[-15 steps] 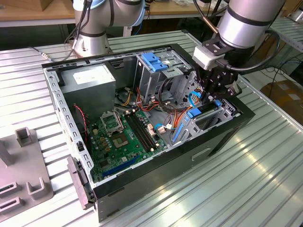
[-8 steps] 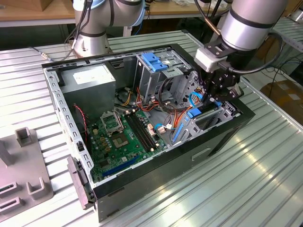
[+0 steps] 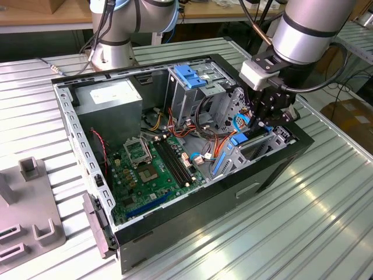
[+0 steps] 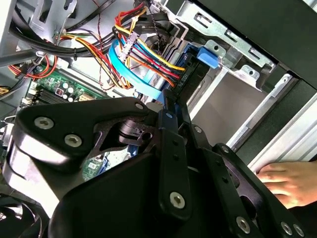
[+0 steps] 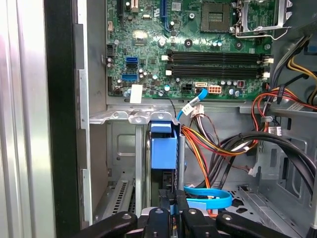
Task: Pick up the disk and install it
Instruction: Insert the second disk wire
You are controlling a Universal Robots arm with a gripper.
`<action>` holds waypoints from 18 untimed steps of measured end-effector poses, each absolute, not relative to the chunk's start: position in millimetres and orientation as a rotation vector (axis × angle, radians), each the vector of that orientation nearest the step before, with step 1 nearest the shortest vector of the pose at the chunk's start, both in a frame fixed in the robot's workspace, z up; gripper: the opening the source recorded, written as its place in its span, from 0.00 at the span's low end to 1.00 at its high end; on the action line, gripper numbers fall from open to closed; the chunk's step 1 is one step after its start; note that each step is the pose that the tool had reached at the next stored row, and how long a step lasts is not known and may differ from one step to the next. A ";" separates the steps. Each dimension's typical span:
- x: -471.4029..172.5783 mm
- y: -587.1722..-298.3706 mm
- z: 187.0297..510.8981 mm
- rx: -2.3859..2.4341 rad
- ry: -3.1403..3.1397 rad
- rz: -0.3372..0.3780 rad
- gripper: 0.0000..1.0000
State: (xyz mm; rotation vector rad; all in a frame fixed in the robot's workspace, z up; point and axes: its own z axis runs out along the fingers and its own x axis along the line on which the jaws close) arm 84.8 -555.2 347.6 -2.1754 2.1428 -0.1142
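We've got an open PC case (image 3: 274, 169) lying on its side on a ribbed metal table (image 3: 326, 227). Green motherboard (image 3: 148, 169) sits in the bottom, with an empty CPU socket (image 3: 135, 150) and black RAM slots (image 3: 172, 160) next to it. Grey power supply (image 3: 113, 99) is in the far corner toward the exterior view's left. The drive cage (image 3: 201, 87) has a blue bracket (image 3: 189, 76) on top. Loads of orange, yellow and red wires (image 4: 148, 59) plus a flat blue data cable (image 4: 124, 67) looping through the middle. A grey fixture (image 3: 29, 204) sits on the table at the exterior view's left. In the second wrist view a person's hand (image 4: 290, 181) rests by the case edge.
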 end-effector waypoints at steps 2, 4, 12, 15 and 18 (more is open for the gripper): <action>84.8 -555.2 346.6 -2.175 2.143 -0.114 0.16; 84.8 -555.2 345.6 -2.173 2.143 -0.111 0.16; 84.9 -555.3 346.9 -2.170 2.142 -0.107 0.16; 84.9 -555.3 347.5 -2.170 2.142 -0.107 0.16; 85.1 -555.4 347.5 -2.166 2.140 -0.100 0.16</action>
